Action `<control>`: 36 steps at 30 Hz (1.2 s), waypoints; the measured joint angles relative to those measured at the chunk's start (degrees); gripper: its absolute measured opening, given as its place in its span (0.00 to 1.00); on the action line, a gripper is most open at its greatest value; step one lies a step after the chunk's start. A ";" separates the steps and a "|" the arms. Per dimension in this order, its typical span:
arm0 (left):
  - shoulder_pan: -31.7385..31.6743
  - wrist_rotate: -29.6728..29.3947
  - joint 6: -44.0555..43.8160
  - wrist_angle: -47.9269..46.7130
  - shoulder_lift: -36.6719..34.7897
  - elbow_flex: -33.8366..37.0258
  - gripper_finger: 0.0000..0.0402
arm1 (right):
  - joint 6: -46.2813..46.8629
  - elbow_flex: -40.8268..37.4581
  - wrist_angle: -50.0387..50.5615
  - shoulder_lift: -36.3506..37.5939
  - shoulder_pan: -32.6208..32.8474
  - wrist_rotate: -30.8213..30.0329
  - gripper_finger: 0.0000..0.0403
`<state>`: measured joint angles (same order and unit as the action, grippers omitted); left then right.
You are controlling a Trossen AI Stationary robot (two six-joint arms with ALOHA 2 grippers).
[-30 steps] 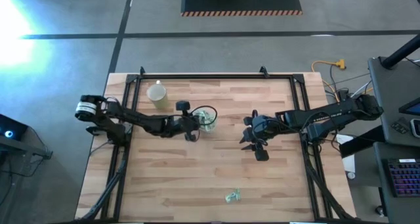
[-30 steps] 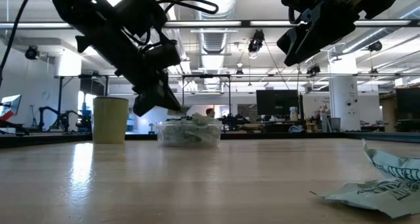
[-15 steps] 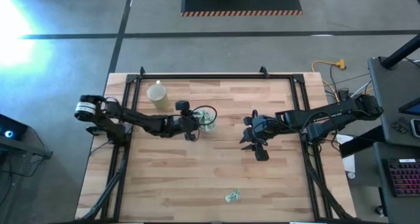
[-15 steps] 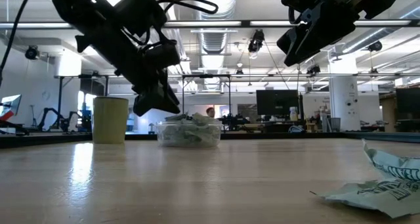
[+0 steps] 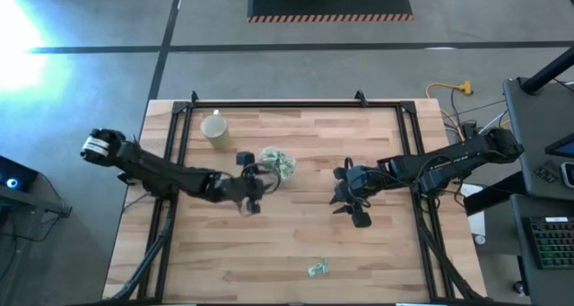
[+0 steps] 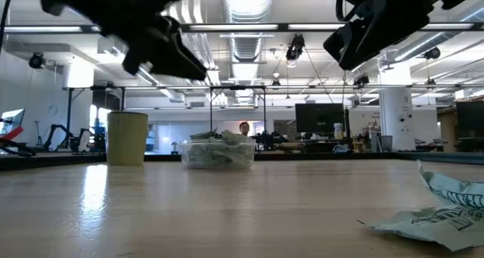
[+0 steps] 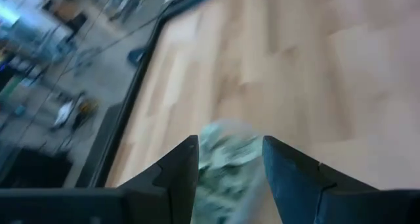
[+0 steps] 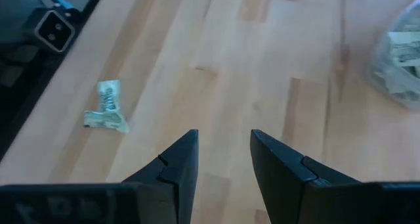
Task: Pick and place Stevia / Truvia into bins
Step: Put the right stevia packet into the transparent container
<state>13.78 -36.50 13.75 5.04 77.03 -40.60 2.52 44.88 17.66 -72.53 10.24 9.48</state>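
The clear tub (image 5: 280, 162) stands on the table's far middle, heaped with green-and-white Stevia sachets (image 6: 219, 146). My left gripper (image 5: 263, 182) hovers open just near and left of the tub. In its wrist view the tub (image 7: 226, 155) shows past the empty gap between the fingers. One sachet (image 5: 317, 268) lies crumpled by the near edge, also in the right wrist view (image 8: 107, 107). My right gripper (image 5: 341, 201) hangs open and empty above mid-table, to the right of the tub.
A pale yellow cup (image 5: 214, 127) stands at the far left, beyond the tub. A black frame (image 5: 179, 144) runs along the table's left, far and right sides. Bare wood lies between the tub and the lone sachet (image 6: 439, 212).
My left gripper has drawn back from over the tub toward the table's near-left and has risen. My right gripper has shifted a little toward the near edge. The tub and the lone sachet have stayed where they were.
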 joint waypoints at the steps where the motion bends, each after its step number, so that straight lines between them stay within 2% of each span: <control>1: 1.42 0.57 -0.07 0.12 -0.52 0.00 0.38 | 0.34 -0.01 -0.08 0.00 0.63 -0.01 0.32; 6: 7.24 1.97 -2.62 0.52 -0.99 0.00 0.38 | 2.14 -1.34 -1.96 0.02 5.49 -0.49 0.32; 12: 11.59 2.17 -5.83 0.63 2.51 0.02 0.38 | 3.55 -6.40 -13.23 0.02 13.54 -0.47 0.32; 17: 12.11 2.28 -5.88 2.31 5.60 0.03 0.38 | 1.81 -10.55 -24.42 0.02 18.63 -0.47 0.32; 24: 12.11 2.11 -5.88 3.56 7.01 0.04 0.38 | 0.45 -14.88 -34.90 0.02 21.83 -0.63 0.32; 27: 12.22 2.12 -5.89 3.51 6.99 0.04 0.38 | 0.49 -17.20 -39.03 -0.01 23.10 -3.30 0.32; 31: 12.22 2.11 -5.89 3.47 6.82 0.04 0.38 | 0.27 -19.10 -44.02 -3.25 25.14 -8.13 0.32; 36: 12.35 2.13 -5.91 3.33 6.64 0.02 0.38 | -0.15 -17.90 -52.24 -13.48 26.04 -8.15 0.32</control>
<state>26.13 -34.37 7.84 8.37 83.67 -40.58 2.36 26.98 -34.58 -86.01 36.28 1.33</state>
